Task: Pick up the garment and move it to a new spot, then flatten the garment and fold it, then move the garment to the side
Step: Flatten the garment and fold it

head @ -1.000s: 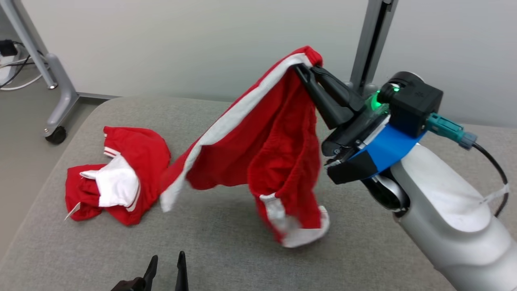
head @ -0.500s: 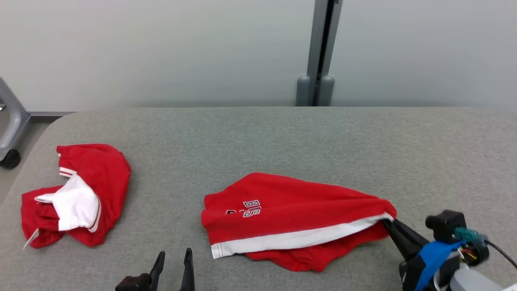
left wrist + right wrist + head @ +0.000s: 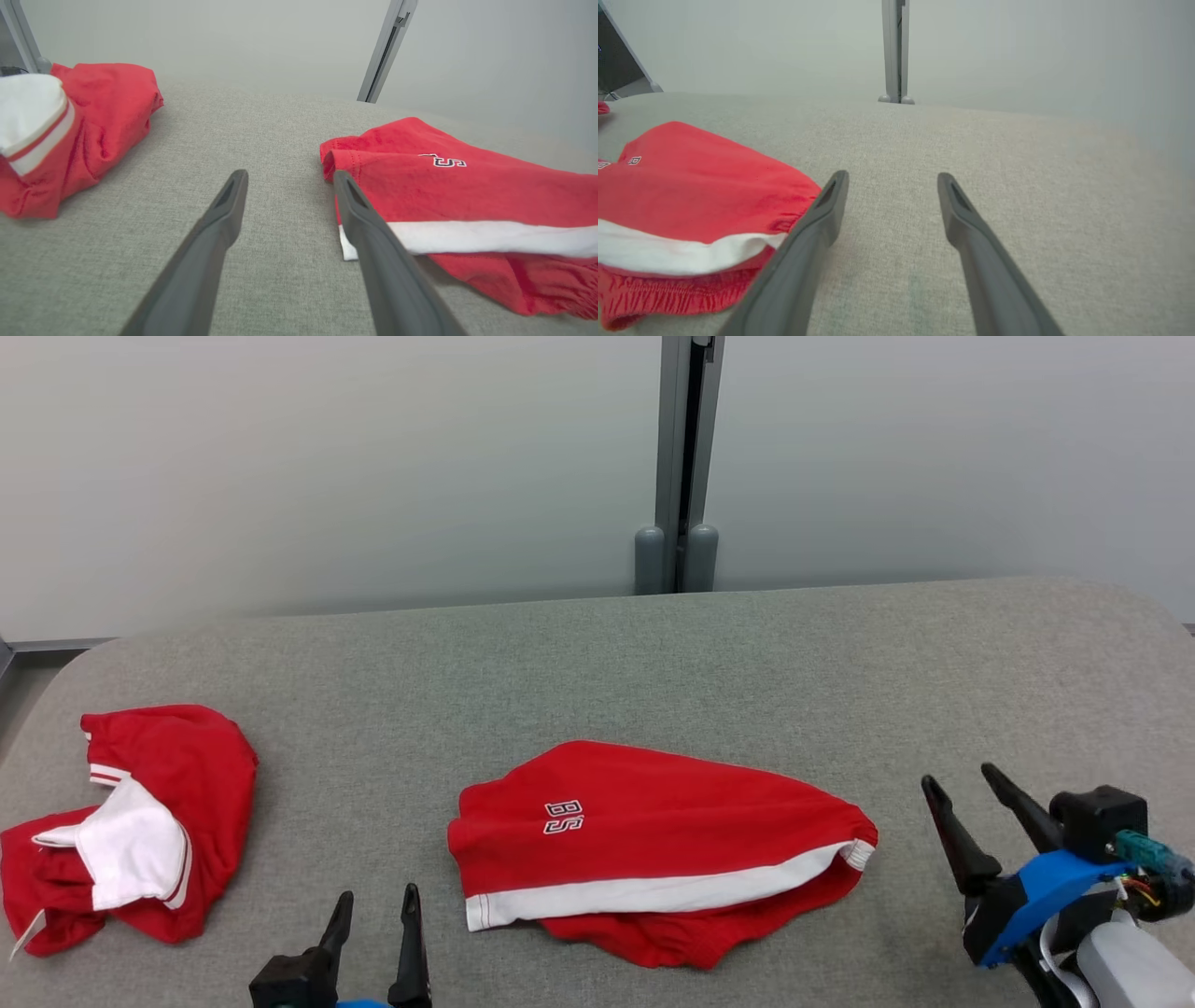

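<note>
Cut off: I see the second red-and-white garment [image 3: 140, 821] at far left, and it runs past the left edge of the head view.
Hidden: The garment [image 3: 653, 849] covers its own lower layer. I see only a crumpled red strip along the near side.
Lettering: White outlined characters [image 3: 563, 817] look like B and S. I cannot confirm this.
Garment position: It lies mid-table [image 3: 653, 653], with its white band on the near side.
Left gripper [image 3: 377, 892]: Fingers spread and empty, near the garment's near-left corner.
Right gripper [image 3: 957, 776]: Fingers spread, holding nothing, just right of the gathered end and apart from it.
Surroundings: A grey post [image 3: 679, 467] stands beyond the far edge.
</note>
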### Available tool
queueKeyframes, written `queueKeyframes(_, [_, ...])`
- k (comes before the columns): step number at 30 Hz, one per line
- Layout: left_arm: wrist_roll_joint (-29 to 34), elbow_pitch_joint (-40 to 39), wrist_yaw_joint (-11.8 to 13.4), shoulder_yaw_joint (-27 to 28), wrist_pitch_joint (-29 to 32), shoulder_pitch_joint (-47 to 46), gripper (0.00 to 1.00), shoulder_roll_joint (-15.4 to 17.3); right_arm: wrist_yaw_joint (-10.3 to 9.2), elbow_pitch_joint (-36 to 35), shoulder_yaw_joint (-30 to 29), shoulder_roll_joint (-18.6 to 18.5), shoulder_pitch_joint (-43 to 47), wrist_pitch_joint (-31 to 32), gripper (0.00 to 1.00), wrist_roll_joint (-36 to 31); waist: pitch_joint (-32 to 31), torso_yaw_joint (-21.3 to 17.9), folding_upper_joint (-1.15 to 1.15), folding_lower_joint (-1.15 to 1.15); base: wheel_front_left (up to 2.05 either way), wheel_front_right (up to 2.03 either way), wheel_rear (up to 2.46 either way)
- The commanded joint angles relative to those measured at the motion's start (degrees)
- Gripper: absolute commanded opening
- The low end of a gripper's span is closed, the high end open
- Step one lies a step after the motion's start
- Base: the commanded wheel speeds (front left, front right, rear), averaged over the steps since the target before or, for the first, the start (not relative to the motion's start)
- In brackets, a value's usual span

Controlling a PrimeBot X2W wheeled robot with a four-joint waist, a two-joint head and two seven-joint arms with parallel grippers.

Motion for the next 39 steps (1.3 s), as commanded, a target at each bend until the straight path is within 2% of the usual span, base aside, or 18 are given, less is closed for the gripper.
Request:
queueKeyframes(1, [0.5, -0.4, 0.2, 0.4, -0.2, -1.1, 1.00, 0.0, 0.02, -0.9, -0.9, 0.9, 1.5, 0.0, 1.00, -0.9, -0.1, -0.1, 0.00, 0.00, 0.00, 0.00, 0.00])
queueKeyframes(5, [3.5, -2.0, 0.9, 1.3, -0.2, -1.1, 1.00, 0.0, 0.02, -9.5, -9.1, 4.9, 5.0, 0.0, 1.00, -9.0, -0.2, -0.5, 0.00, 0.00, 0.00, 0.00, 0.00])
queueKeyframes(8, [5.2, -3.4, 1.5, 1.8, -0.2, -0.7, 1.00, 0.0, 0.02, -13.4, -13.3, 8.4, 8.2, 0.0, 1.00, -13.4, -0.4, -0.5, 0.00, 0.00, 0.00, 0.00, 0.00])
queueKeyframes(16, [5.6, -3.1, 1.9, 1.9, -0.2, 1.4, 1.00, 0.0, 0.02, -13.1, -15.4, 13.7, 11.4, 0.0, 1.00, -17.8, -1.2, -1.1, 0.00, 0.00, 0.00, 0.00, 0.00])
queueKeyframes(21, [4.5, -2.6, 1.2, 1.4, -0.2, 1.2, 1.00, 0.0, 0.02, -12.8, -14.8, 14.0, 10.9, 0.0, 1.00, -17.6, -1.1, -1.2, 0.00, 0.00, 0.00, 0.00, 0.00])
queueKeyframes(30, [-2.5, 4.2, -2.6, -2.6, -0.2, -1.4, 1.00, 0.0, 0.02, -12.0, -12.9, 12.6, 10.7, 0.0, 1.00, -15.9, 0.9, -2.2, 0.00, 0.00, 0.00, 0.00, 0.00])
queueKeyframes(34, [-5.1, 6.8, -3.0, -4.1, -0.2, -2.9, 1.00, 0.0, 0.02, -11.7, -11.9, 11.9, 9.8, 0.0, 1.00, -15.2, 2.2, -3.1, 0.00, 0.00, 0.00, 0.00, 0.00])
queueKeyframes(39, [-7.0, 8.1, -2.0, -5.6, -0.2, -4.4, 1.00, 0.0, 0.02, -11.9, -11.3, 10.9, 8.7, 0.0, 1.00, -14.4, 3.7, -4.3, 0.00, 0.00, 0.00, 0.00, 0.00])
